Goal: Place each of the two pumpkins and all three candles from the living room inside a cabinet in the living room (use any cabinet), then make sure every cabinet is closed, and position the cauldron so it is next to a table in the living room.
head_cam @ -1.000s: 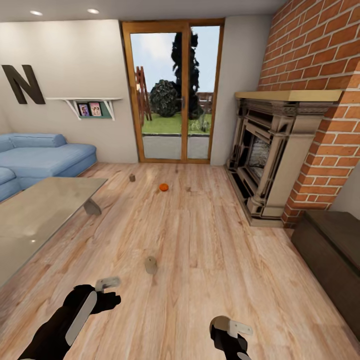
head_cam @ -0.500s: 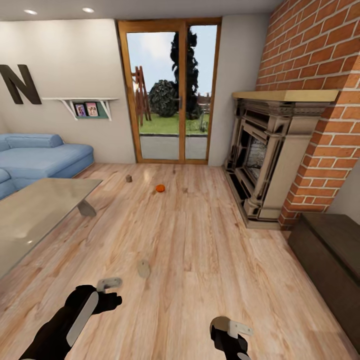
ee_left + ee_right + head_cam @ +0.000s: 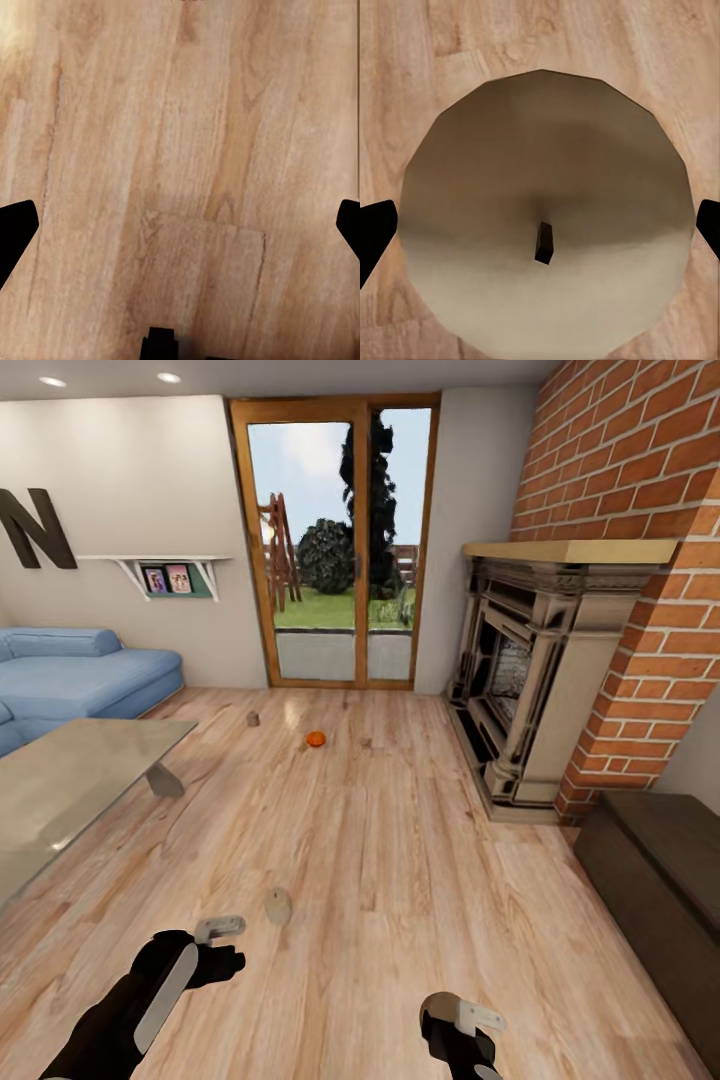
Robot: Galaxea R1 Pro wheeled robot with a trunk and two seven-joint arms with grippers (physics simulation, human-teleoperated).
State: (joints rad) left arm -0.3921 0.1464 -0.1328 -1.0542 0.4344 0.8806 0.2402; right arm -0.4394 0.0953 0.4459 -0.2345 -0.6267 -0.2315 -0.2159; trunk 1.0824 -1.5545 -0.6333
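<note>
Jaws on both arms are spread wide. The left gripper (image 3: 221, 930) holds nothing, and its wrist view looks between the fingertips straight down at bare floor (image 3: 400, 860). The right gripper (image 3: 473, 1016) is just as open, and its wrist view looks down on the round top and dark wick of a candle (image 3: 547, 210). That candle lies between the two fingertips. It fills the gap between them and is held.

A second candle (image 3: 278, 905) lies tipped on the floor just beyond the left gripper. A third (image 3: 253, 718) stands far off near the glass door, with one pumpkin (image 3: 316, 738) a little to its right. The grey surface (image 3: 70, 780) runs along the left, and the cabinet (image 3: 660, 850) sits shut at the right, past the fireplace.

Both arms hang low and forward over the boards, probably because everything to be gathered lies at floor level. The right arm already carries its candle along.
</note>
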